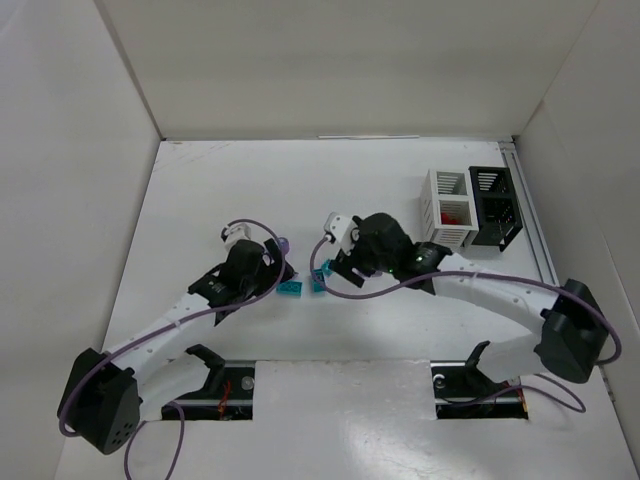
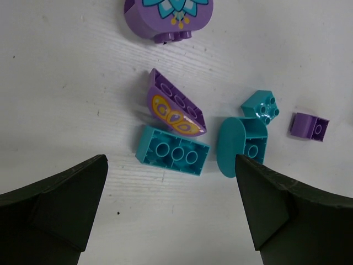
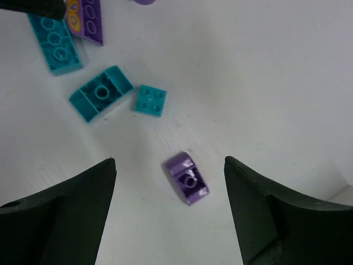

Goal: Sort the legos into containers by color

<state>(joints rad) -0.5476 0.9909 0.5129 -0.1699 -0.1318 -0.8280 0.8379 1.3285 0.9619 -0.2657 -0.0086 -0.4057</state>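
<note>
Hovering wide open and empty: left claw [image 2: 170, 165] above the teal and purple legos [image 2: 172, 150] loose on the table [image 1: 200, 200], right claw [image 3: 170, 164] over a small purple lego [image 3: 186, 178]. Judging from red pieces [image 1: 455, 214] in the white container [image 1: 452, 236], barely started; black container [image 1: 490, 176] beside it, contents unclear. Ample room mid-table, tighter near the right edge.
</note>
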